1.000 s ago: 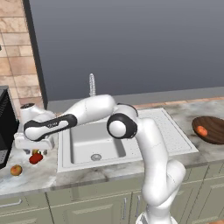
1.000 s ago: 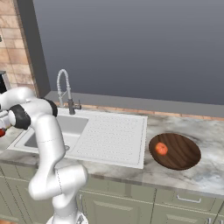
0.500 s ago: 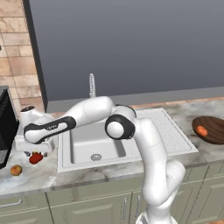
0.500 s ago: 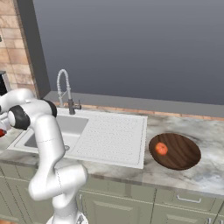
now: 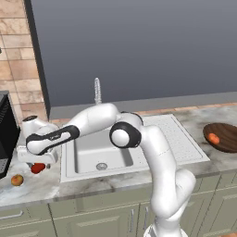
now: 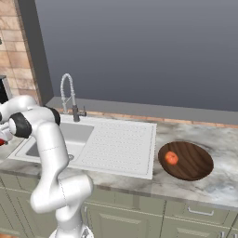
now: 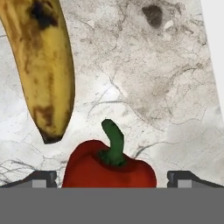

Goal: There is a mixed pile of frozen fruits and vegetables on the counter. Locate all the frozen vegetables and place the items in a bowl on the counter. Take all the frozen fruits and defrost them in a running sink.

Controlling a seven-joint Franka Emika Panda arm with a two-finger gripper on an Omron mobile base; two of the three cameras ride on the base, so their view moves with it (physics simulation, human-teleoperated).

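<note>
Red pepper (image 5: pixel 38 167) lies on the counter (image 5: pixel 46 183) under the lowered pincer (image 5: pixel 37 162), left base view. Right base view: tomato (image 6: pixel 171 158) in the bowl (image 6: pixel 195 162), far away. Hand view: pepper (image 7: pixel 109 168) between spread fingertips (image 7: pixel 41 178), banana (image 7: pixel 41 65) ahead; descend straight, then clamp.

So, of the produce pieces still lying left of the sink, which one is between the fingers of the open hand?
The red pepper with the green stem. It sits between the two fingertips, while the banana lies further off and the small orange fruit rests apart.

The red pepper (image 7: pixel 109 168) sits between the spread pincer (image 7: pixel 112 178) tips, banana (image 7: pixel 41 65) crowding one side.
</note>
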